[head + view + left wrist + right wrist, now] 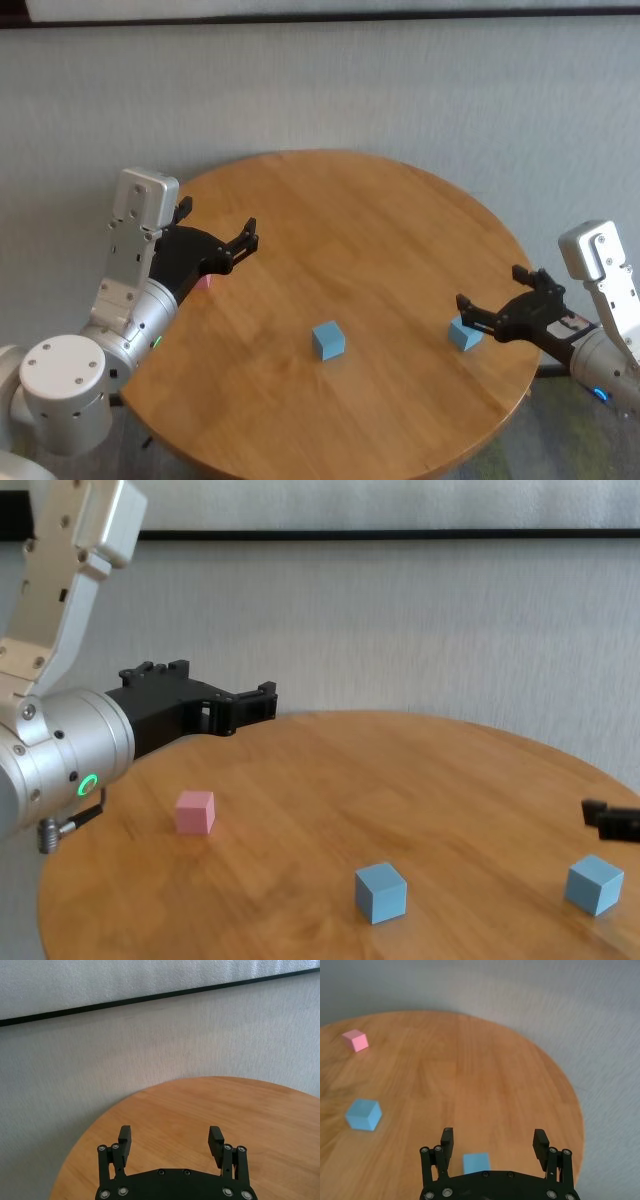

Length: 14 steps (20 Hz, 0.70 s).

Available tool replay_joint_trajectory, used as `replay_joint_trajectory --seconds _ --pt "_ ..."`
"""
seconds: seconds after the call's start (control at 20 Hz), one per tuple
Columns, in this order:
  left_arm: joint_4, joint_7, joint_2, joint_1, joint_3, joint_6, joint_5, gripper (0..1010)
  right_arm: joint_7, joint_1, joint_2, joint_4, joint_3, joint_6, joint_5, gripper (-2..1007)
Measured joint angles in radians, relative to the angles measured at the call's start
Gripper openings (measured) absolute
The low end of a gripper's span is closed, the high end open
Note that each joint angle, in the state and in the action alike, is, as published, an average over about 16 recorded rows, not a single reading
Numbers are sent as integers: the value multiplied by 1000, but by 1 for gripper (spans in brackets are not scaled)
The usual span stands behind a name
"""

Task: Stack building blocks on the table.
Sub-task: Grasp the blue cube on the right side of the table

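You see right gripper (488, 313) released, above right blue cube (464, 334) | left gripper (246, 238) released, over pink cube (195, 811) | middle blue cube (328, 340) mid-table (380, 230), nothing stacked

Three blocks apart on table (380, 230): one left (195, 811), one centre (328, 340), one right (464, 333).

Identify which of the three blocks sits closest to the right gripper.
The light blue block near the table's right edge, just by the open right gripper; the other blue block and pink block lie farther away.
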Motion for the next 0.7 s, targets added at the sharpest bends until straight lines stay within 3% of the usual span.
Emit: replay_joint_trajectory --seconds 0.15,0.3,0.7 --pt "2 -1 0 -2 2 1 -1 1001 33 -12 5 -18 5 58 30 1005" --pt "3 -3 1 -3 3 1 -2 1001 59 -14 3 -16 4 95 44 1005" --pt "5 -5 1 -5 5 2 -3 1001 108 11 -29 52 -2 126 43 1005"
